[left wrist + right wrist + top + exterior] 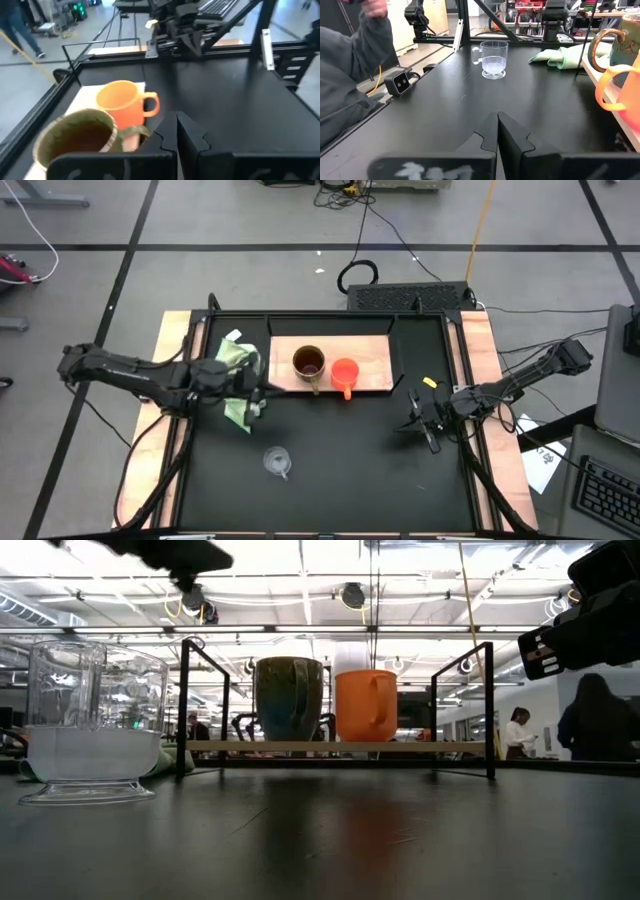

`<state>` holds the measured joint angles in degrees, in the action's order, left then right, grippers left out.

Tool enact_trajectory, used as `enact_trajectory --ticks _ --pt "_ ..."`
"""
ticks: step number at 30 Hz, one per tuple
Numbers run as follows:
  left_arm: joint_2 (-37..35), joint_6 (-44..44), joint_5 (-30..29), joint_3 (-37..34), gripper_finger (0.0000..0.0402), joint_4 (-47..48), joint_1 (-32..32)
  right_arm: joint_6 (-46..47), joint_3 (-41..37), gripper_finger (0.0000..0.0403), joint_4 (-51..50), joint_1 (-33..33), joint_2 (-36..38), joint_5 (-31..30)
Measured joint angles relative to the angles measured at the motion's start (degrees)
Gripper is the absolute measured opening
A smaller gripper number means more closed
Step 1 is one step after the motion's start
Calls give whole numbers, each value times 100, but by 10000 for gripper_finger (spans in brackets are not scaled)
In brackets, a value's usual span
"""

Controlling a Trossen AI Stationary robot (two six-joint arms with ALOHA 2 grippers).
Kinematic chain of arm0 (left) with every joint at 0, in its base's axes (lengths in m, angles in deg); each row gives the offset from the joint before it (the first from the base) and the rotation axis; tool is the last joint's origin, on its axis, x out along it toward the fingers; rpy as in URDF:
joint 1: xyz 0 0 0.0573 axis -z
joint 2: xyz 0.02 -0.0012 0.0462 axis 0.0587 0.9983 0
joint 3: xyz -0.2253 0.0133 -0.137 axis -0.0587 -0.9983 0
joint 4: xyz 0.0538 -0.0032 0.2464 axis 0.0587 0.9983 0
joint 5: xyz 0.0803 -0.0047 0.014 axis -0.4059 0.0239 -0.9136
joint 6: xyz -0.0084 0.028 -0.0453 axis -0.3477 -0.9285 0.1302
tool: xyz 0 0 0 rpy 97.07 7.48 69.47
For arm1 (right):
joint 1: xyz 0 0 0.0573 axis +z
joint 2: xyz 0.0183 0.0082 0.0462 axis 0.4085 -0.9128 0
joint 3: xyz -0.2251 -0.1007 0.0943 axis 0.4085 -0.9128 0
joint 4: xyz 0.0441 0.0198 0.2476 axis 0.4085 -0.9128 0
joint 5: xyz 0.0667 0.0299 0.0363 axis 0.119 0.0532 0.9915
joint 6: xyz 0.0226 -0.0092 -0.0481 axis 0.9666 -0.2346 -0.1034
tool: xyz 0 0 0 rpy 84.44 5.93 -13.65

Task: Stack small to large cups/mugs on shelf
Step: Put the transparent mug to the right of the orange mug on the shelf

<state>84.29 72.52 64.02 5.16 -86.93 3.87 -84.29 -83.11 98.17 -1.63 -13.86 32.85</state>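
Observation:
The brown mug [308,363] and the smaller orange cup [345,373] stand upright side by side on the light wooden shelf [372,350], both handles toward the table's near edge. The clear cup [277,461] stands on its base on the black tabletop, nearer the near edge. My left gripper [262,395] hovers shut by the shelf's left end, above the green cloth; its wrist view shows the brown mug [75,137] and orange cup [125,102] just ahead of it. My right gripper [418,423] is shut over the table's right side, pointing toward the clear cup [493,59].
A light green cloth [238,370] lies crumpled left of the shelf, under the left arm. A black metal frame [185,705] holds the shelf. A person's grey sleeve [350,75] shows beyond the table's near edge. Bare black tabletop lies between the clear cup and my right gripper.

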Motion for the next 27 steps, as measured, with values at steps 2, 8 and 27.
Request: enact_trajectory --ticks 2,8,27 --pt "-292 80 -167 -437 0 -289 214 44 0 0 41 0 0 0" --pt "-921 200 -227 -1537 0 -1345 601 0 -1 0 85 0 -2 -2" --pt "-1184 599 -239 -3051 0 -2794 880 -35 0 0 236 2 -1 -2"
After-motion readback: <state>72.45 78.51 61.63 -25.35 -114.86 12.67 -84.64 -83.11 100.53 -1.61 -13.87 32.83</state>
